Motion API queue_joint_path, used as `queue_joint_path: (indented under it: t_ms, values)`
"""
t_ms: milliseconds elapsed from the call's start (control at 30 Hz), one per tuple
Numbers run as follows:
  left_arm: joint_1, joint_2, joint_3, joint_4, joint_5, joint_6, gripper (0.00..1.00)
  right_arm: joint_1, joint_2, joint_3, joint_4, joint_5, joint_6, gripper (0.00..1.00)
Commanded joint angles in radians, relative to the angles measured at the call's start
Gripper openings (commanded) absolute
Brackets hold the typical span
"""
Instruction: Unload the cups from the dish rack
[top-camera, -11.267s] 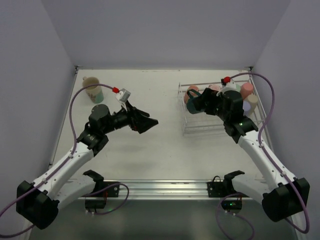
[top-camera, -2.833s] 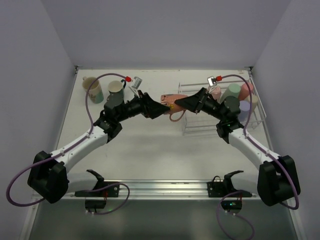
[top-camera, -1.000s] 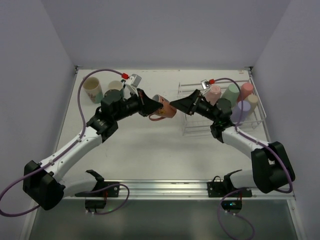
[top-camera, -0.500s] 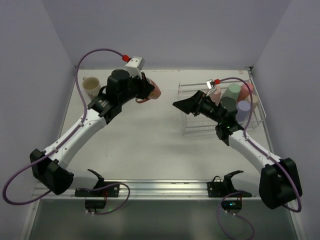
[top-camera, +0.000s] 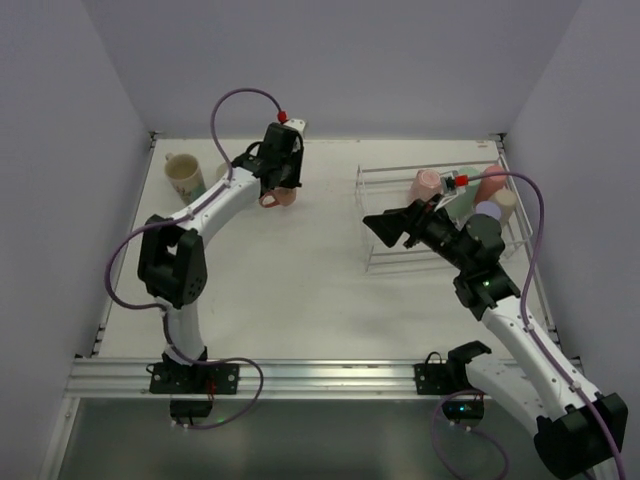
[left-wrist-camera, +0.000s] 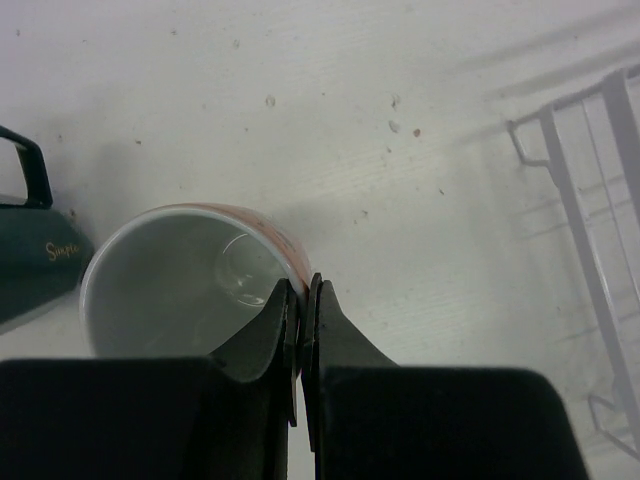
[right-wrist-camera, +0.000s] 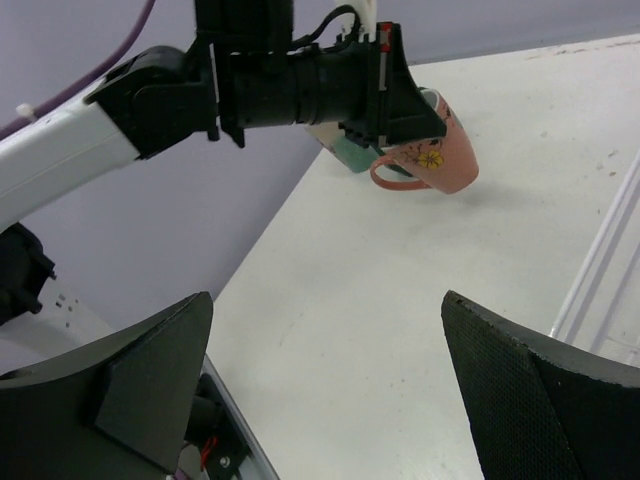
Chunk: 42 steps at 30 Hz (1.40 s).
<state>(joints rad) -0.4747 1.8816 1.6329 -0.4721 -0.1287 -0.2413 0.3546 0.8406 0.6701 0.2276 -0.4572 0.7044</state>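
Salmon mug sits well left of the dish rack, at the far side of the table, just beside the dark green mug, left gripper clamped on its rim; right gripper spread wide, holding nothing, by the rack's left end.

- Cups out of the rack: three. One cream mug, one dark green mug, one salmon mug.
- Cups in the rack: five that I can count. One pink cup, one pale green cup, one coral cup, one lavender cup, one cream tumbler. My right arm hides part of the rack.
- Dish rack: one.
- My tools: two, left tool and right tool.
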Motion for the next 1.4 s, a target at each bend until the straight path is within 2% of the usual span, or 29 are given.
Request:
queue_joint_path:
  t_ms: [0, 300, 633, 700, 733, 800, 833, 900, 933, 1033, 1167, 1267, 1300, 1367]
  values:
    - [0.045, 0.053, 0.142, 0.044, 0.015, 0.028, 0.00, 0.007, -0.037, -0.009, -0.071, 0.034, -0.059, 0.99]
    - [0.079, 0.266, 0.330, -0.042, 0.031, 0.062, 0.00, 0.009, -0.057, -0.026, -0.086, 0.035, -0.077, 0.99]
    - [0.079, 0.300, 0.320, -0.036, 0.024, 0.065, 0.01, 0.010, -0.052, -0.018, -0.109, 0.064, -0.094, 0.99]
    - [0.079, 0.289, 0.308, -0.027, 0.020, 0.060, 0.13, 0.009, -0.055, -0.012, -0.123, 0.075, -0.105, 0.99]
    - [0.079, 0.271, 0.298, -0.022, 0.015, 0.060, 0.26, 0.010, -0.055, -0.003, -0.131, 0.090, -0.114, 0.99]
    - [0.079, 0.252, 0.280, -0.008, 0.002, 0.057, 0.40, 0.010, -0.051, 0.006, -0.152, 0.103, -0.123, 0.99]
    - [0.079, 0.232, 0.275, -0.005, -0.003, 0.057, 0.52, 0.011, -0.049, 0.014, -0.160, 0.118, -0.132, 0.99]
    - [0.079, 0.214, 0.268, 0.003, -0.008, 0.060, 0.62, 0.009, -0.040, 0.019, -0.171, 0.133, -0.138, 0.99]
    - [0.079, 0.202, 0.271, 0.004, -0.006, 0.066, 0.70, 0.009, -0.034, 0.019, -0.168, 0.140, -0.144, 0.99]
    - [0.079, 0.194, 0.310, -0.020, -0.011, 0.074, 0.79, 0.009, 0.000, 0.031, -0.181, 0.164, -0.166, 0.99]
    - [0.079, 0.143, 0.347, -0.039, 0.020, 0.066, 0.85, 0.006, 0.035, 0.072, -0.249, 0.294, -0.197, 0.99]
    - [0.074, 0.044, 0.306, 0.009, 0.116, 0.040, 0.88, 0.007, 0.072, 0.134, -0.322, 0.392, -0.232, 0.94]
    - [0.073, 0.013, 0.285, 0.029, 0.217, 0.034, 0.88, 0.004, 0.084, 0.150, -0.342, 0.455, -0.241, 0.93]
    - [0.068, -0.083, 0.193, 0.090, 0.309, 0.001, 0.88, 0.004, 0.127, 0.206, -0.393, 0.532, -0.272, 0.93]
